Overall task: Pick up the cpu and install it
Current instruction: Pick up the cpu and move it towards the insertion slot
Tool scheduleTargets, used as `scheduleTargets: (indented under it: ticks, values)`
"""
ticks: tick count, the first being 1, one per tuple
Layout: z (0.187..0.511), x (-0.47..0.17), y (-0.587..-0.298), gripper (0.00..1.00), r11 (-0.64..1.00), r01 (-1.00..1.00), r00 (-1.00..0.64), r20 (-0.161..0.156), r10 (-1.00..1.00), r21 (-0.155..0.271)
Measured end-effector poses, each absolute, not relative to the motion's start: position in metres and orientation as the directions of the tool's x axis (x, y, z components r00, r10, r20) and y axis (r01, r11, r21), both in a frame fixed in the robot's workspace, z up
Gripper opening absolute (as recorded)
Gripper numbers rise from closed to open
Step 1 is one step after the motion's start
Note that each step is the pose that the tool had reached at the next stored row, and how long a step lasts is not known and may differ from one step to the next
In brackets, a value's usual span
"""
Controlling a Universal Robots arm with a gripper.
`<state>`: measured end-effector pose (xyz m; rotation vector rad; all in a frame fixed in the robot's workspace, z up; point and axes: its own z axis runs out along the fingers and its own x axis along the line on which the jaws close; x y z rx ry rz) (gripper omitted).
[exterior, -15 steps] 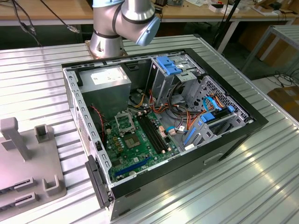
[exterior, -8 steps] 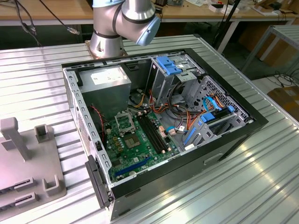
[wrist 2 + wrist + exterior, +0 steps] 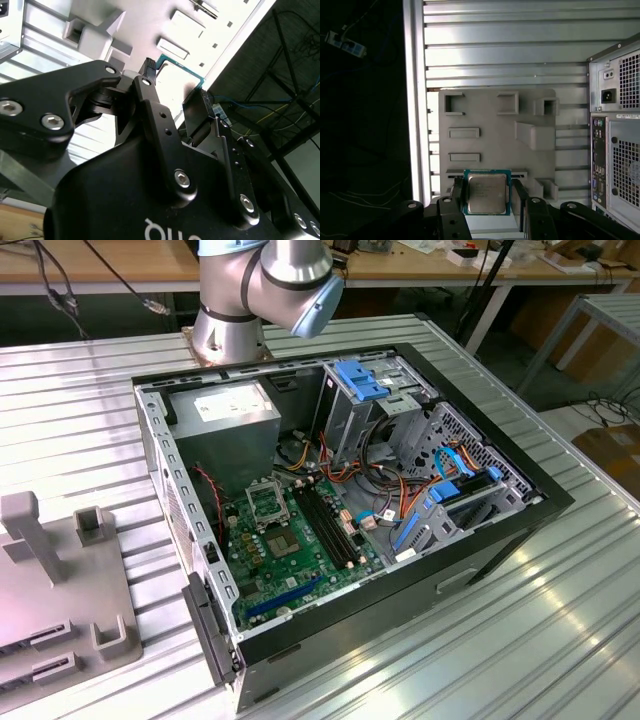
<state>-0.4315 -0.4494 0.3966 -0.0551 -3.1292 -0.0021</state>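
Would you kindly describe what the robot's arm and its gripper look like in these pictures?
The arm has rounded silver-grey metal joints with pale blue end caps. The gripper is matte black, with a bulky body that carries white lettering. Its angular, linked fingers are joined by silver hex-socket screws.

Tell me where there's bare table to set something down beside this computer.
Bare table lies in front of the open computer case, toward the exterior view's right, plus a narrow strip between the case and the grey fixture. Inside the case is crowded with cables.
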Motion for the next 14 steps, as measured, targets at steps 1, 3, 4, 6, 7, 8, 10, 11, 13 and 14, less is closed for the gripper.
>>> scheduleTargets:
  ticks: [1,3,4,6,7,8,10,11,13,14]
  values:
    - [0.3967,-0.4310,-0.4494,0.47,0.999,0.035,-0.999,0.012,0.035,0.001]
    - [0.3967,-0.4302,-0.4494,0.47,0.999,0.035,-0.999,0.012,0.035,0.001]
    - [0.3967,-0.4298,-0.4494,0.47,0.999,0.035,-0.999,0.012,0.035,0.001]
    - [0.3967,-0.4288,-0.4494,0.47,0.999,0.035,-0.999,0.012,0.035,0.001]
    - [0.3967,-0.4284,-0.4494,0.47,0.999,0.035,-0.999,0.012,0.035,0.001]
    - [0.3967,-0.4279,-0.4494,0.47,0.999,0.035,-0.999,0.012,0.035,0.001]
    - [0.3967,-0.4270,-0.4494,0.47,0.999,0.035,-0.999,0.012,0.035,0.001]
    - [0.3966,-0.4267,-0.4494,0.47,0.999,0.035,-0.999,0.012,0.035,0.001]
    - [0.3967,-0.4257,-0.4494,0.47,0.999,0.035,-0.999,0.012,0.035,0.001]
    - [0.3967,-0.4251,-0.4494,0.47,0.999,0.035,-0.999,0.012,0.035,0.001]
